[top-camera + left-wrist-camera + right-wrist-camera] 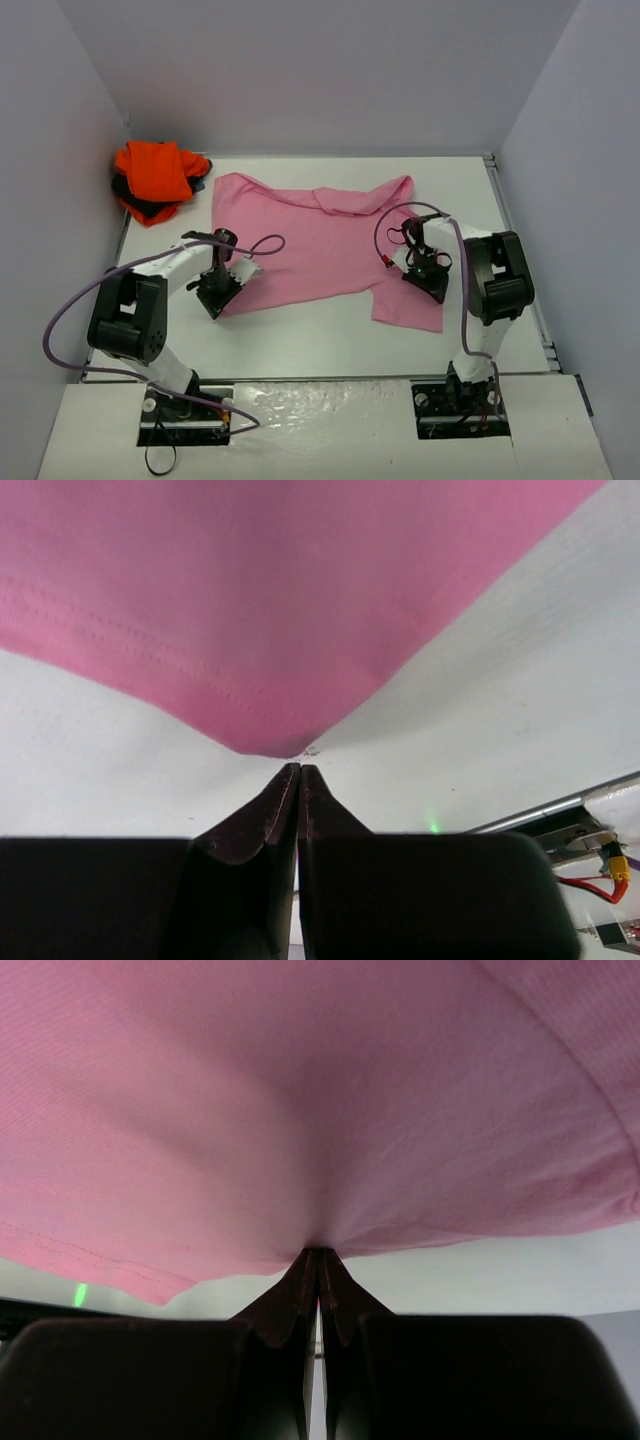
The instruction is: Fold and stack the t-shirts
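Note:
The pink t-shirt (320, 240) lies spread across the middle of the white table (320, 340), its upper edge rumpled. My left gripper (215, 300) is shut at the shirt's near-left corner. In the left wrist view the gripper (299, 768) has its tips just short of that corner (270, 742), with nothing between them. My right gripper (428, 280) sits on the shirt's right part. In the right wrist view the gripper (318, 1253) is shut with the pink cloth (300, 1110) bunched into its tips. The orange t-shirt (155, 170) lies crumpled on a dark one (140, 205) at the back left.
Grey walls close in the table at the left, back and right. A metal rail (540, 815) runs along the table edge near the left arm. Purple cables (415, 212) loop over both arms. Bare table lies between the pink shirt and the arm bases.

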You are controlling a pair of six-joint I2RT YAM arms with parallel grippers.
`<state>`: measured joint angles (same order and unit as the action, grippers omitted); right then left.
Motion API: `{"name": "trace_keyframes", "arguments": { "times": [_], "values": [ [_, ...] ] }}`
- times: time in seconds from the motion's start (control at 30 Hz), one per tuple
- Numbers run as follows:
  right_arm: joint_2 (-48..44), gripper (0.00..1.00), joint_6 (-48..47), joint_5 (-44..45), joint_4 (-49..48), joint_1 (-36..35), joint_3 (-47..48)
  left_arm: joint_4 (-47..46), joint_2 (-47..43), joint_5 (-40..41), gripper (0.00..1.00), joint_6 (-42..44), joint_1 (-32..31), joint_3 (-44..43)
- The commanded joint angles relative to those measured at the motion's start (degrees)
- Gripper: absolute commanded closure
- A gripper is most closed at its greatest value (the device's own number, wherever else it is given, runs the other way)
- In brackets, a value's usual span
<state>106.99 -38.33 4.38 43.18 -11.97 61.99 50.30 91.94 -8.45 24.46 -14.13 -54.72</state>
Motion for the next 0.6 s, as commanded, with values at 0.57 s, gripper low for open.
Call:
{"name": "trace_keyframes", "arguments": {
  "times": [0.57],
  "values": [
    [-18.0, 1.0, 0.1, -7.7, 1.1, -0.8, 12.0, 4.2, -8.9, -2.6, 1.0, -0.3, 0.8, -20.0]
  ]
}}
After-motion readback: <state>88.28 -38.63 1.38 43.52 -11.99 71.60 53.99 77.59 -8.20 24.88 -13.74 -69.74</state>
